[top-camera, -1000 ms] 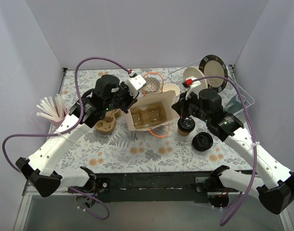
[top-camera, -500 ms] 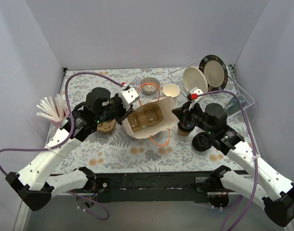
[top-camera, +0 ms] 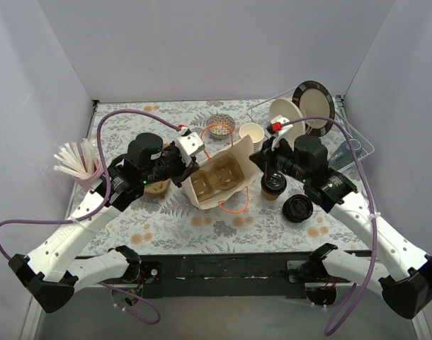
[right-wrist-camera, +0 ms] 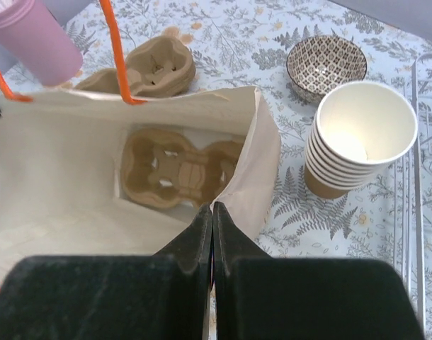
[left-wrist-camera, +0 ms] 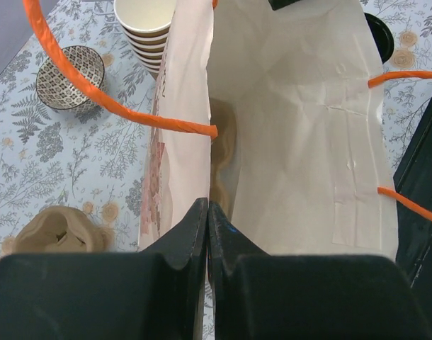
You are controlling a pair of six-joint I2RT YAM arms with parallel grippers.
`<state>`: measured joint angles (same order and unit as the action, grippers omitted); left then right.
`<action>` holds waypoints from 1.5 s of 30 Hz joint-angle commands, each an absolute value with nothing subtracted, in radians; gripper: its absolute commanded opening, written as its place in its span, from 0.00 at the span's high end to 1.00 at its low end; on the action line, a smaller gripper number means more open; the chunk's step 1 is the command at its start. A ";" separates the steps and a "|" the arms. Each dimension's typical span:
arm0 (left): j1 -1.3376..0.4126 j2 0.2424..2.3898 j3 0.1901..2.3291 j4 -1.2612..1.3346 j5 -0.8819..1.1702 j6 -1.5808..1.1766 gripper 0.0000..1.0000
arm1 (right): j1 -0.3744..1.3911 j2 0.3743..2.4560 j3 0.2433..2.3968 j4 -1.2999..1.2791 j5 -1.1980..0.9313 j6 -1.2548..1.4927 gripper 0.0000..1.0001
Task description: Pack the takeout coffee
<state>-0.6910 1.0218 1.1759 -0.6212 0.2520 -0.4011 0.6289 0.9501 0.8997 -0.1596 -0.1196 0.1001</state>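
The left end effector (left-wrist-camera: 207, 216) and right end effector (right-wrist-camera: 212, 216) each pinch the paper bag (top-camera: 239, 152) rim; the takeout coffee (top-camera: 273, 183) stands just right on the bench (top-camera: 202, 227). Uneven pulling could tear the bag.

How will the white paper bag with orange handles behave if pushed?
Likely floppy: the white paper bag has thin creased walls, its rim pinched by left gripper and right gripper. Probably light, apt to tip: only a brown pulp cup carrier sits inside.
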 commanded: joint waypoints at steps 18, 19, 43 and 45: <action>-0.617 1.069 1.184 -0.647 0.327 -0.289 1.00 | 0.629 0.973 1.234 -0.429 -0.029 0.182 0.55; -0.608 1.081 1.196 -0.655 0.343 -0.273 1.00 | 0.629 0.977 1.241 -0.437 -0.019 0.186 0.55; -0.578 1.100 1.373 -0.555 -0.147 -0.894 0.33 | 0.629 0.950 1.239 -0.554 -0.006 0.255 0.55; -0.578 1.088 1.399 -0.567 -0.294 -1.078 0.37 | 0.629 0.953 1.246 -0.563 -0.006 0.253 0.55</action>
<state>-0.5808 1.1423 1.3403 -0.5671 -0.0418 -0.7761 0.6289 0.9672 1.2285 -0.5617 -0.0216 0.2516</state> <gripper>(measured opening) 0.658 0.449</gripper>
